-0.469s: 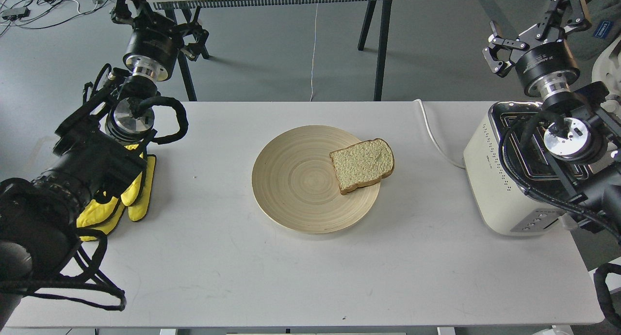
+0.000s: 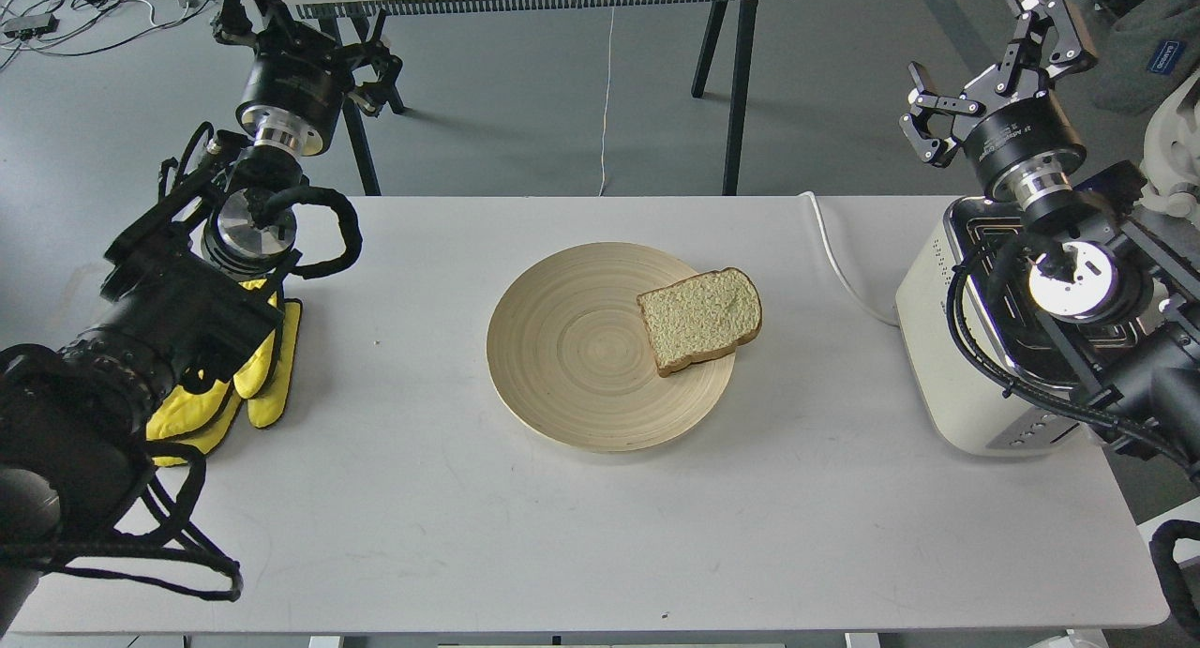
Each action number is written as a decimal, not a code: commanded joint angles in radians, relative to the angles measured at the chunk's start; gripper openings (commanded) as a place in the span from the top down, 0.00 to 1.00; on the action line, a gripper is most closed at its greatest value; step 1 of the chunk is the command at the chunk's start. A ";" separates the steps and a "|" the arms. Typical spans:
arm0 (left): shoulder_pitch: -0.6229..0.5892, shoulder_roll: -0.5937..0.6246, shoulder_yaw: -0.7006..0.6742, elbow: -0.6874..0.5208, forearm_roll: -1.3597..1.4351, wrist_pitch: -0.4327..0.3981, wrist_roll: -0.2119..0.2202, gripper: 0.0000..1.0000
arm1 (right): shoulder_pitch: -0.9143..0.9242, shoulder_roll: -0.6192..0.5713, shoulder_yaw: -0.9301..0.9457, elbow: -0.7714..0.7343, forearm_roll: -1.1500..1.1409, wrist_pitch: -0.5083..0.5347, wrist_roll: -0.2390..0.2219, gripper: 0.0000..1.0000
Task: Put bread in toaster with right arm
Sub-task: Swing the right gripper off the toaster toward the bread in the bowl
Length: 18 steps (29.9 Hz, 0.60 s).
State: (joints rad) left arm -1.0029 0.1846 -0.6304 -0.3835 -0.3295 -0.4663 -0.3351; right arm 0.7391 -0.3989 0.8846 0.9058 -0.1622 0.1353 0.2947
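Note:
The bread (image 2: 701, 320) lies flat on the right side of a round wooden plate (image 2: 572, 357) in the middle of the white table. The cream-white toaster (image 2: 942, 367) stands at the table's right edge, its chrome top partly hidden by my right arm. My right gripper (image 2: 984, 67) is open and empty, raised beyond the table's far edge, above and behind the toaster and well right of the bread. My left gripper (image 2: 305, 29) is open and empty, raised beyond the far left corner.
The toaster's white cord (image 2: 837, 259) runs across the table to the far edge. A yellow cloth (image 2: 258, 376) lies under my left arm at the left. Another table's black legs (image 2: 739, 85) stand behind.

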 commanded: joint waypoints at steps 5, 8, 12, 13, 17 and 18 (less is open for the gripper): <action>0.001 -0.002 0.000 0.000 0.000 0.000 0.001 0.00 | 0.017 -0.026 -0.137 0.058 -0.298 -0.078 0.001 0.02; 0.001 -0.002 0.000 0.000 0.000 0.000 -0.001 0.00 | 0.022 -0.026 -0.176 0.071 -0.478 -0.132 0.001 0.04; 0.001 -0.002 0.000 0.000 0.000 0.001 -0.001 0.00 | 0.036 -0.028 -0.252 0.096 -0.693 -0.193 0.001 0.08; 0.001 -0.002 0.000 0.000 0.000 0.001 0.001 0.00 | 0.042 -0.029 -0.291 0.096 -0.741 -0.213 0.001 0.08; 0.001 -0.002 0.000 0.000 0.000 0.001 -0.001 0.00 | 0.072 -0.028 -0.456 0.078 -0.878 -0.281 -0.002 0.08; 0.001 -0.004 0.000 0.000 0.000 0.001 -0.001 0.00 | 0.078 -0.028 -0.499 0.067 -0.895 -0.289 -0.003 0.08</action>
State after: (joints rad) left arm -1.0017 0.1825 -0.6305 -0.3835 -0.3299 -0.4650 -0.3355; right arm 0.7978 -0.4270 0.5008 0.9927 -0.9830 -0.1170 0.2962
